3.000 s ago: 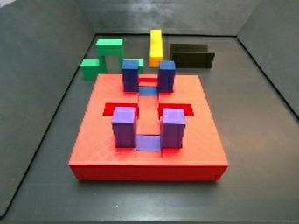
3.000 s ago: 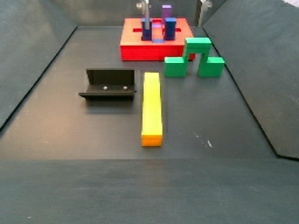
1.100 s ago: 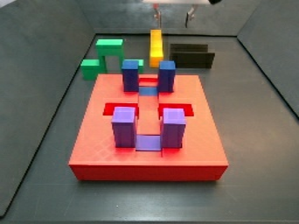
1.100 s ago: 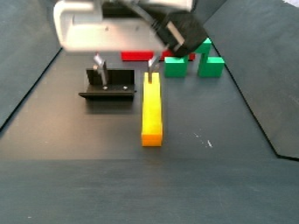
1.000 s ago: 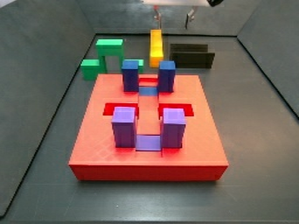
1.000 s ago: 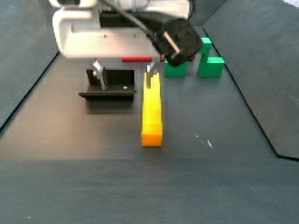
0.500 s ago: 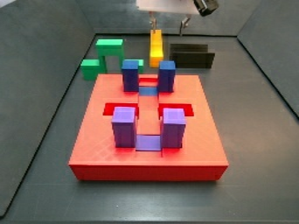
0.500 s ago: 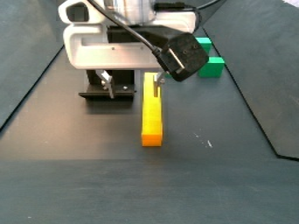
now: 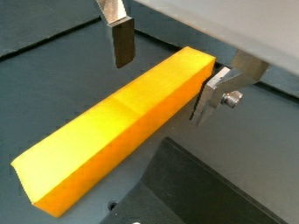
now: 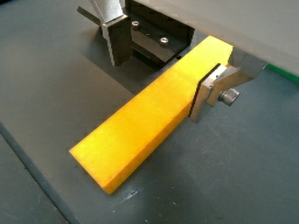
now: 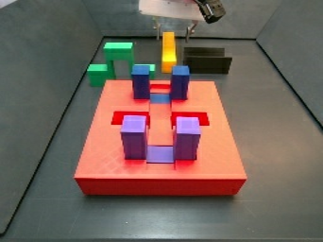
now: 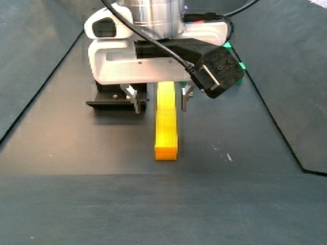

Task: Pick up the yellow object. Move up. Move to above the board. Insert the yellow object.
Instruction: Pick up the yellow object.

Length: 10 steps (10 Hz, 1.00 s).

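Claw down over the middle of the yellow bar, not yet gripping

The gripper [image 10: 163, 63] hangs low with its jaws wide, over the middle of the yellow object [image 10: 149, 121]. In both wrist views one silver finger [image 9: 216, 89] sits close against the bar's side, whether touching I cannot tell, while the opposite finger [image 9: 118, 39] stands clear of it with floor showing between. The bar lies flat on the floor and stretches away beneath the claw; the fixture [image 10: 156, 39] sits just beyond the clear finger. The board [image 11: 159, 142], red with blue and purple pegs, lies well apart from the claw. This looks like the pick-up step. Next, I'd say, the jaws need to close squarely across the bar before any lift.
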Tool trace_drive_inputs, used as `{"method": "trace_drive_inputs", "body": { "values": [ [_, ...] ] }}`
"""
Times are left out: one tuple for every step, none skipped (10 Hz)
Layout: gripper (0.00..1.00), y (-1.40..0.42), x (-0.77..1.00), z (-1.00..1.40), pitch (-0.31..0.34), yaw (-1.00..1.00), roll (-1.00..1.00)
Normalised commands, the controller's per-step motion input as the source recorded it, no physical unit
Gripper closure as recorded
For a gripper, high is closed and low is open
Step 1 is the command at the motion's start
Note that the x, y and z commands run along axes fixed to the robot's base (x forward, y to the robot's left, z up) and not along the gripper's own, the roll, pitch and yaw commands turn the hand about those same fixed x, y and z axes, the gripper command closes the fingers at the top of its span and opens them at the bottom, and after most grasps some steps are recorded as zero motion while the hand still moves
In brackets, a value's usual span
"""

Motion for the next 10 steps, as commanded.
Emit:
{"method": "trace_drive_inputs", "body": {
  "values": [
    [0.0,0.0,-0.05,-0.23,-0.024,0.0,-0.03],
    [0.0,0.0,-0.1,-0.28,-0.029,0.0,-0.01],
    [0.0,0.0,-0.22,-0.33,-0.029,0.0,0.0],
    [0.0,0.04,-0.36,-0.23,-0.014,-0.04,0.0],
    [0.0,0.03,-0.35,-0.17,-0.017,-0.05,-0.02],
    [0.0,0.0,-0.31,-0.14,-0.034,-0.02,-0.03],
    [0.0,0.0,-0.15,-0.03,-0.05,0.0,-0.07],
    [0.0,-0.05,0.0,0.0,-0.046,0.09,-0.07],
    [0.0,-0.06,0.0,0.0,-0.054,0.07,-0.03],
    [0.0,-0.08,0.0,-0.01,-0.073,0.04,-0.03]
  ]
}}
